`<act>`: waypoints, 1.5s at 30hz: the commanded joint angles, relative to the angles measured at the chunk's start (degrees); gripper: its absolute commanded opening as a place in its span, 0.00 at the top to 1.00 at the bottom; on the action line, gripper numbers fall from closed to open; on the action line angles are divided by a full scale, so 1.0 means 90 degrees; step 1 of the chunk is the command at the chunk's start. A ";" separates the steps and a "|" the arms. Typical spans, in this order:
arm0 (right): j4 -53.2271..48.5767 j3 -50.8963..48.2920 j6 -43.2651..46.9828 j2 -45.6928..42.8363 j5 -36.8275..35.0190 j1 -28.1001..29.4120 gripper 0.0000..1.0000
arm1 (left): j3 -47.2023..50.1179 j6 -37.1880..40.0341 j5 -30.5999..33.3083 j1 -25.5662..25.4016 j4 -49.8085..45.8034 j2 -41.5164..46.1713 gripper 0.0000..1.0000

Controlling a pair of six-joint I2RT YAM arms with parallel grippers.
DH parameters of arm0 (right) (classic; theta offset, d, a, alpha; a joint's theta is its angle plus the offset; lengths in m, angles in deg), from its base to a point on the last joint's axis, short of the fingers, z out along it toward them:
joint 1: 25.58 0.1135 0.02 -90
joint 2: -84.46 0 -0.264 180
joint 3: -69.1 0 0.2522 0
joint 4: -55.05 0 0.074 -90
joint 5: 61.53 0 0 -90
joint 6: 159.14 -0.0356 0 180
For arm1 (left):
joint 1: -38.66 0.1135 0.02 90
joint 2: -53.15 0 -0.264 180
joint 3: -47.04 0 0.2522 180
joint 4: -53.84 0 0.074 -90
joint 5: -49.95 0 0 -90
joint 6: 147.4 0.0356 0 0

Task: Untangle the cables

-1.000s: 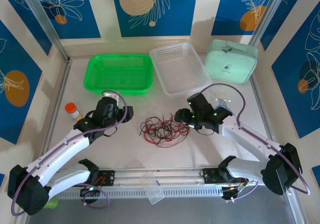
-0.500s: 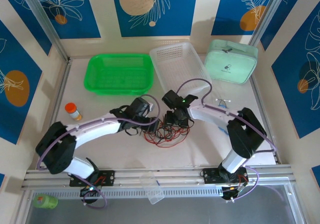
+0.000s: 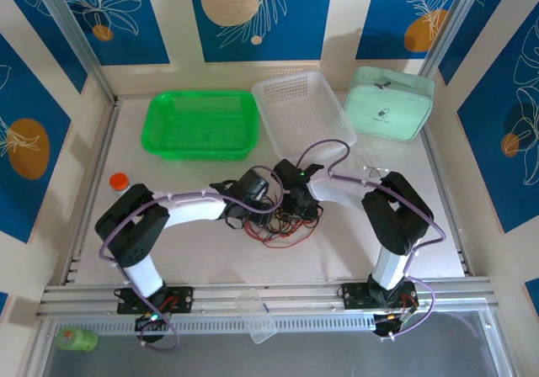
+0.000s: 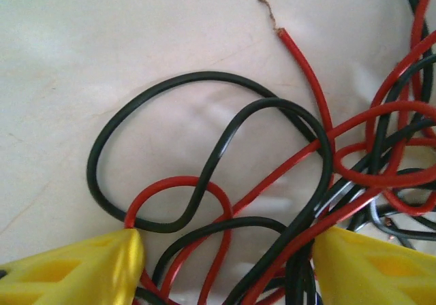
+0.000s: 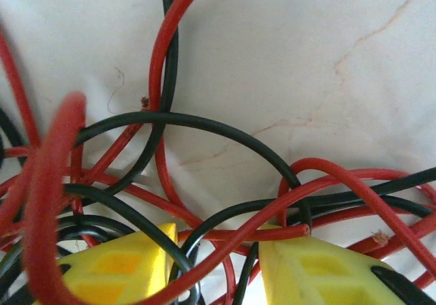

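Observation:
The cables (image 3: 282, 225) lie as a tangle of thin red and black wires in the middle of the table. My left gripper (image 3: 263, 202) is down on the tangle's left edge. In the left wrist view its yellow fingers (image 4: 75, 267) stand wide apart, and my left gripper (image 4: 225, 264) is open with red and black loops (image 4: 204, 182) lying between them. My right gripper (image 3: 296, 210) is on the tangle's upper middle. In the right wrist view my right gripper (image 5: 214, 264) is open over a narrower gap, with several strands (image 5: 225, 230) crossing between its fingertips (image 5: 320, 271).
A green basket (image 3: 160, 137) and a white basket (image 3: 271, 123) stand at the back, with a mint case (image 3: 389, 103) at the back right. An orange-capped bottle (image 3: 119, 180) sits at the left. A clear plastic piece (image 3: 258, 315) lies on the front rail.
Both arms have swung in from the sides and come down onto the tangle. The right gripper's fingers have drawn closer together.

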 commanded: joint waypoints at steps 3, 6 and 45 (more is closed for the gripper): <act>-0.0105 -0.0664 -0.0199 -0.0148 -0.0369 -0.0270 0.64 | 0.0656 -0.0643 0.1244 0.0590 -0.0821 0.0099 0.33; -0.0138 -0.0855 -0.0228 -0.0425 -0.0426 -0.0402 0.64 | 0.0939 -0.0809 0.1491 0.0942 -0.0944 0.0361 0.33; -0.0710 -0.0516 -0.0074 -0.3018 0.0601 -0.0575 0.24 | -0.0360 0.0103 0.0709 0.0569 -0.2635 0.2935 0.20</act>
